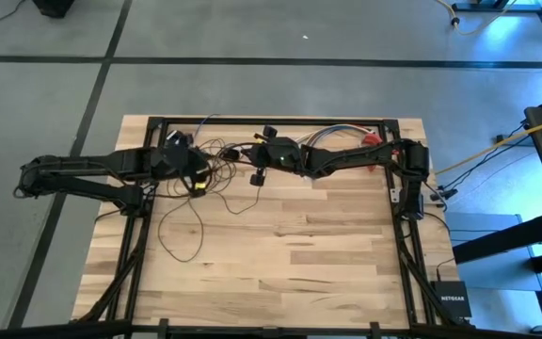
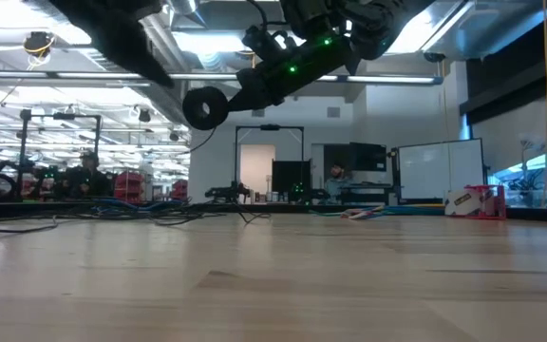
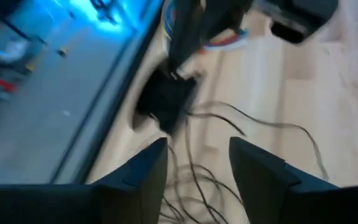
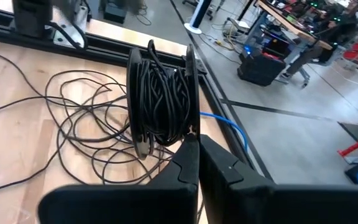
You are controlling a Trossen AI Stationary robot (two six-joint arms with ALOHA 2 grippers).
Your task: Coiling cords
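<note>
From above, the two arms meet over the far part of the butcher-block table [image 1: 280,254]: the left gripper [image 1: 194,169] hangs over a tangle of the cords [image 1: 216,174], whose slack runs in one long loop toward the near side, while the right gripper [image 1: 263,156] sits just beside it, toward the table's middle. A short bundle of multicoloured wires [image 1: 332,132] lies along the far frame. From table height, a dark round spool [image 2: 203,106] is carried well above the wood on an arm lit with green points; the loose strands show only as thin dark lines along the far edge. Past the left arm's own fingers [image 3: 143,171], which stand parted with nothing between them, thin strands cross the wood directly ahead, and a blurred black object, possibly the spool or the cord's end piece, lies beyond them. Past the right gripper [image 4: 197,155], whose fingers are pressed together, a wound coil of black cord [image 4: 160,99] stands on edge just ahead, apparently pinched at its lower rim, with loose loops [image 4: 86,124] spread flat to one side. The unwound slack lies below and nearest the left gripper, so feeding it toward the coil falls to that arm.
</note>
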